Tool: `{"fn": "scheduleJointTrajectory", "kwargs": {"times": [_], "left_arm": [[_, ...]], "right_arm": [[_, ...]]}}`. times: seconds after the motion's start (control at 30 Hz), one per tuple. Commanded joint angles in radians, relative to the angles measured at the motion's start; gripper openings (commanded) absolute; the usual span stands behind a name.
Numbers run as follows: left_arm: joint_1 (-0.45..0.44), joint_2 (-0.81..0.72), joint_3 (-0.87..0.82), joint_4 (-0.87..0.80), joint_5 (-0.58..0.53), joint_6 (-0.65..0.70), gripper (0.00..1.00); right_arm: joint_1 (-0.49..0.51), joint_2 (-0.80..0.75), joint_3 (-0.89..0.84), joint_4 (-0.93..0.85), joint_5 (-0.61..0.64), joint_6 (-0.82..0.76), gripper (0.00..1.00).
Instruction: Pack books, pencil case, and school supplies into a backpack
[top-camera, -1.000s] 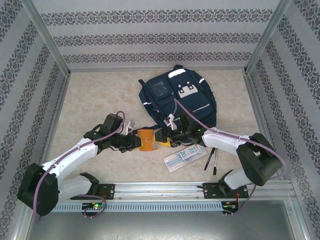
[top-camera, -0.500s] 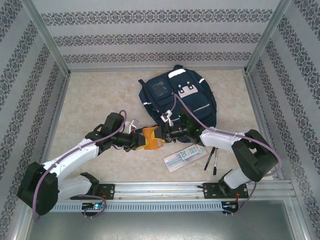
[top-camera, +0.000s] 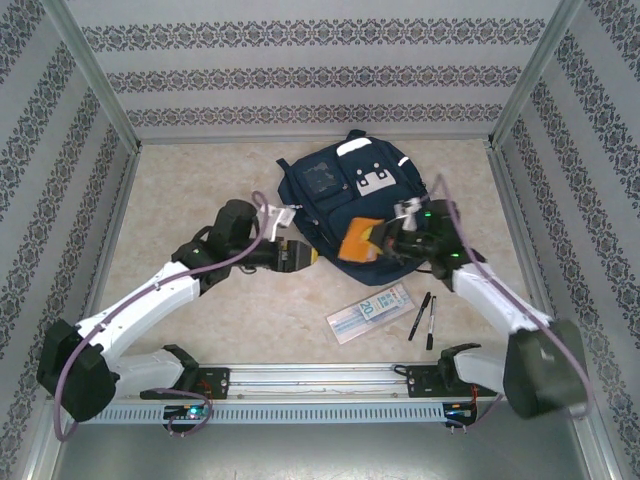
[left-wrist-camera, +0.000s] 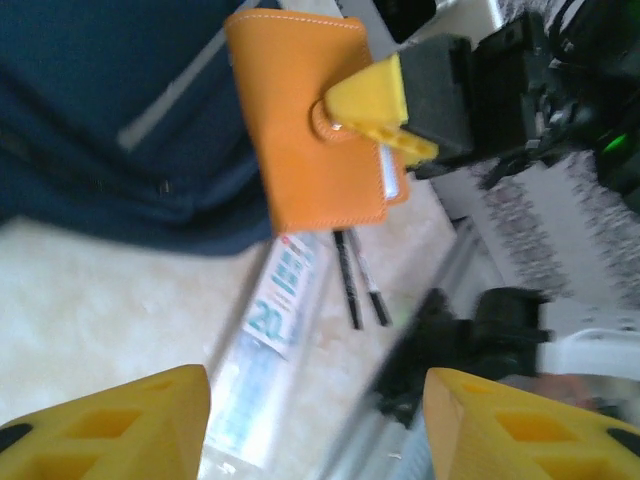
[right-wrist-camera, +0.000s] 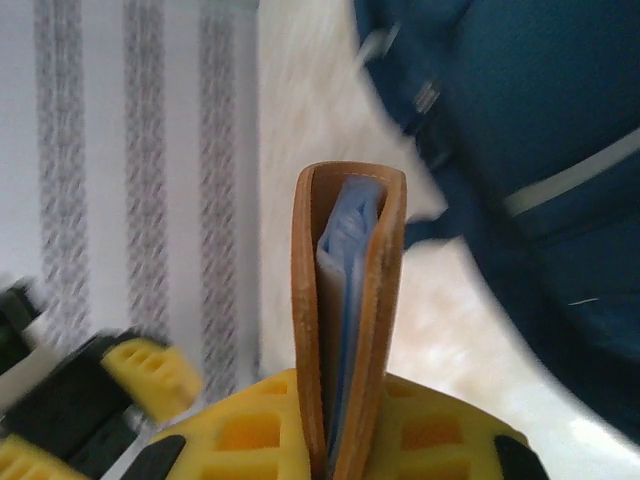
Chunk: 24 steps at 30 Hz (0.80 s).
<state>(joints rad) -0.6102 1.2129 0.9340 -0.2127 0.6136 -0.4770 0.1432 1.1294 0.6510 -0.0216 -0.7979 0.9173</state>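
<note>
Right wrist, right fingers clamping orange notebook edge-on, left wrist, cover face-on, left fingers apart

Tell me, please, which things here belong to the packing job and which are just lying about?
Belong to the job: backpack; orange notebook, clamped in the right pincer; pale pencil case; two black pens.
Not part of it: metal rail at the near edge; patterned walls.

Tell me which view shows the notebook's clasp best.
Left wrist: the notebook faces it, cover and clasp tab plain, pinched in the right hand. Top external shows it small and tilted over the backpack. Right wrist sees it edge-on between the fingers.
</note>
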Motion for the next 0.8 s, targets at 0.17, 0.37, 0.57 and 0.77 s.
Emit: {"fn": "scheduleJointTrajectory", "kwargs": {"times": [0.17, 0.37, 0.57, 0.77], "left_arm": [[-0.194, 0.429, 0.405, -0.161, -0.486, 0.532, 0.65], [-0.237, 0.736, 0.695, -0.229, -0.548, 0.644, 0.70], [-0.250, 0.937, 0.832, -0.232, -0.555, 0.747, 0.77], [-0.249, 1.106, 1.020, -0.301, -0.754, 0.705, 0.72]], "right_arm": [[-0.333, -0.195, 0.100, -0.584, 0.334, -0.218, 0.03], [-0.478, -0.246, 0.105, -0.641, 0.377, -0.233, 0.04], [-0.524, -0.273, 0.088, -0.638, 0.364, -0.240, 0.04], [-0.526, -0.290, 0.057, -0.623, 0.292, -0.244, 0.03]]}}
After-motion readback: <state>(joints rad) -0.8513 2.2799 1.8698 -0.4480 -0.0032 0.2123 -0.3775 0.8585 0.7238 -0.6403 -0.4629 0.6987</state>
